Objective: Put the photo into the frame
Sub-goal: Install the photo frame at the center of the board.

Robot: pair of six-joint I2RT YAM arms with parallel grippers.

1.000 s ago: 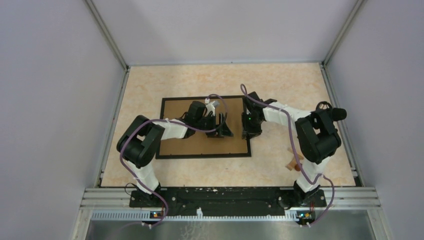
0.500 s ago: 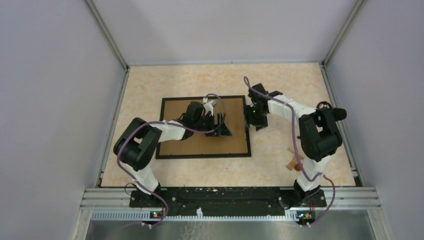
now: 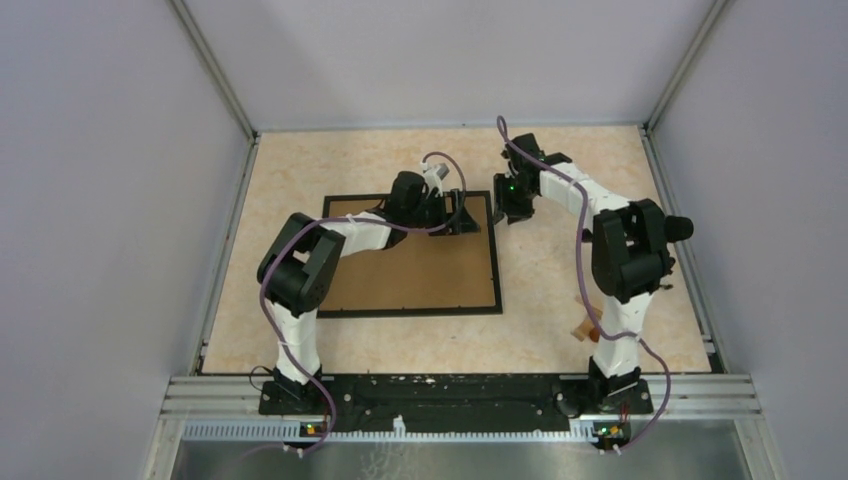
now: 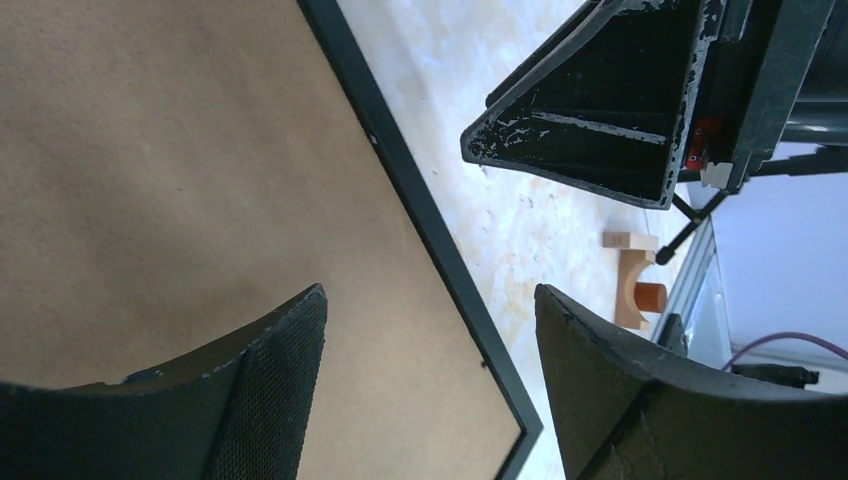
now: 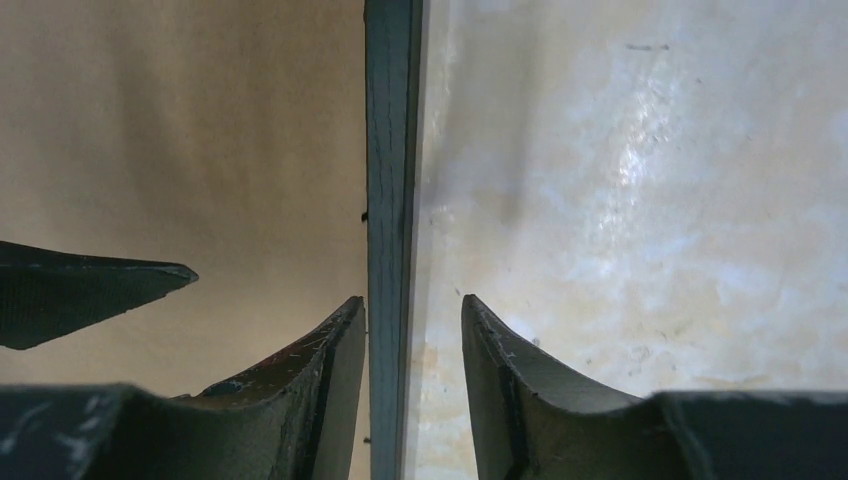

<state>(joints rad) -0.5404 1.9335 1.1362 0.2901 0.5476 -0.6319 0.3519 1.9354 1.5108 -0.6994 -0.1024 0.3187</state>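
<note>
The frame lies flat on the table, a thin black border around a brown backing board. No photo shows in any view. My left gripper is open over the frame's far right part; in the left wrist view its fingers hover over the board and the black border. My right gripper is open at the frame's far right corner. In the right wrist view its jaws stand on either side of the frame's right edge, not clamped on it.
A small wooden arch block with a reddish cylinder lies near the right arm's base, also in the left wrist view. Enclosure walls and metal rails bound the beige table. The two grippers are close together.
Both grippers moved toward the far side: the left from the frame's middle to its far right part, the right farther along the frame's right edge. The frame has not moved.
</note>
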